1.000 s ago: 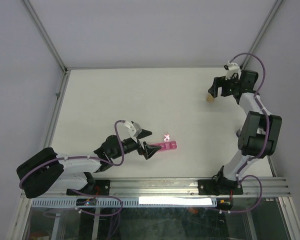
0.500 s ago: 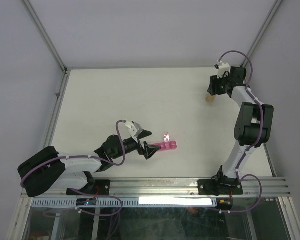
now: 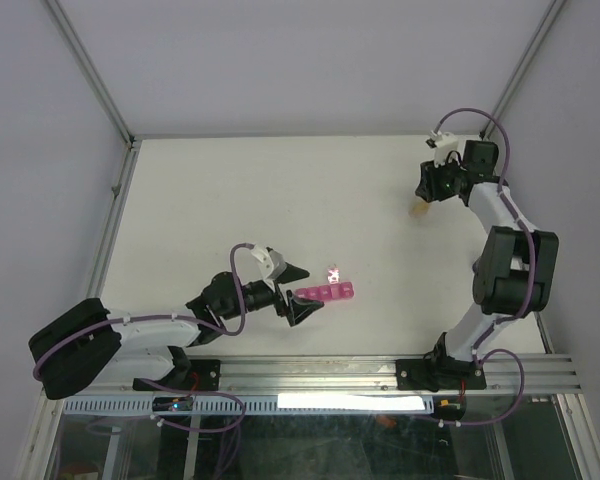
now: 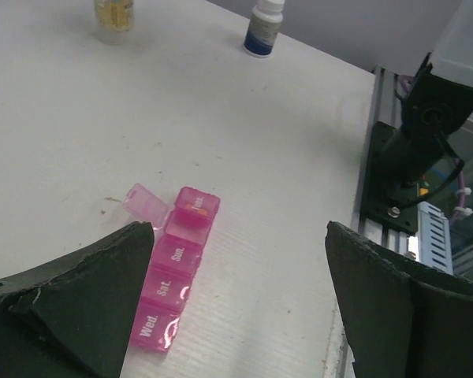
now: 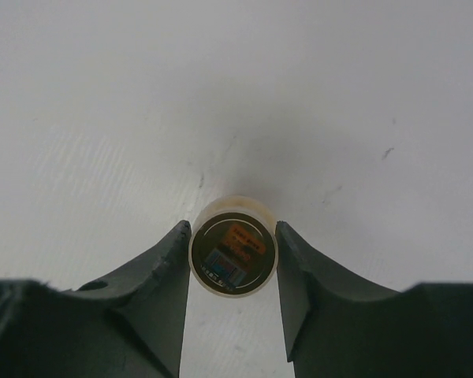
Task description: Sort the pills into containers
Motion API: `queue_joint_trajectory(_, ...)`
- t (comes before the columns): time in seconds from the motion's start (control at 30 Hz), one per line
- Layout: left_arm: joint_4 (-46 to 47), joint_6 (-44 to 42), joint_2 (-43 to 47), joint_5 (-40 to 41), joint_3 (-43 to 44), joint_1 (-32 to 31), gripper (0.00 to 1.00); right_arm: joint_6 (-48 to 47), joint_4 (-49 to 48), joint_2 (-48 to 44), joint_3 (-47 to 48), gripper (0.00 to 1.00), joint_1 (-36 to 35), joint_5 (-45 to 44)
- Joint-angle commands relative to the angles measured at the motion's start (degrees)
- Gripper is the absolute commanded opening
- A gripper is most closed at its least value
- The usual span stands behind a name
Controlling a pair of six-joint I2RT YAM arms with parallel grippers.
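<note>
Containers (image 3: 325, 293), a magenta strip with one lid flipped open, lie on the white table (image 3: 280, 190) near its front edge. The strip lies below and beyond the fingers of the left claw (image 3: 312, 289), which is spread wide and not gripping it. At the far right, the right claw (image 3: 425, 192) pinches a small amber bottle (image 5: 232, 256) from both sides.

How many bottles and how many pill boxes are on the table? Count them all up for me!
Bottles: 2 (amber bottle, white bottle)
Pill boxes: 1 (pink pill box)
Total: 3
</note>
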State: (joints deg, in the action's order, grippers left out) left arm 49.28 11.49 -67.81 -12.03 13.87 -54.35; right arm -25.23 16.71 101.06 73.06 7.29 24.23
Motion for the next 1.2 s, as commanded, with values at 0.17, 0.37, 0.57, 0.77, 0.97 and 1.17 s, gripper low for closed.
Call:
queue_joint_trajectory(0.17, 2.72, -9.12, 4.16, 6.25, 0.60, -12.34, 0.94, -17.22, 20.36, -25.11, -12.04, 0.10, -1.84, 27.24)
queue_joint_trajectory(0.37, 8.07, -13.25, 1.52, 13.39, -1.12, -18.17, 0.99, -32.49, 35.12, -38.94, -21.97, 0.11, -7.12, 31.89)
queue_joint_trajectory(0.57, 13.09, -13.68, -3.54, 19.35, -0.60, -21.71, 0.99, -40.65, 41.40, -45.92, -27.44, 0.11, -9.84, 34.43)
queue_joint_trajectory(0.77, 20.73, -12.66, -7.60, 21.51, -1.28, -21.86, 0.99, -45.61, 42.80, -43.38, -31.48, 0.11, -13.51, 36.22)
queue_joint_trajectory(0.97, 22.03, -12.45, -9.80, 21.37, -1.29, -21.92, 0.99, -40.77, 37.12, -41.22, -33.09, 0.11, -19.93, 32.65)
queue_joint_trajectory(1.17, 23.09, -12.52, -13.58, 21.68, -0.10, -21.86, 0.99, -33.44, 29.97, -39.69, -34.56, 0.18, -28.40, 26.19)
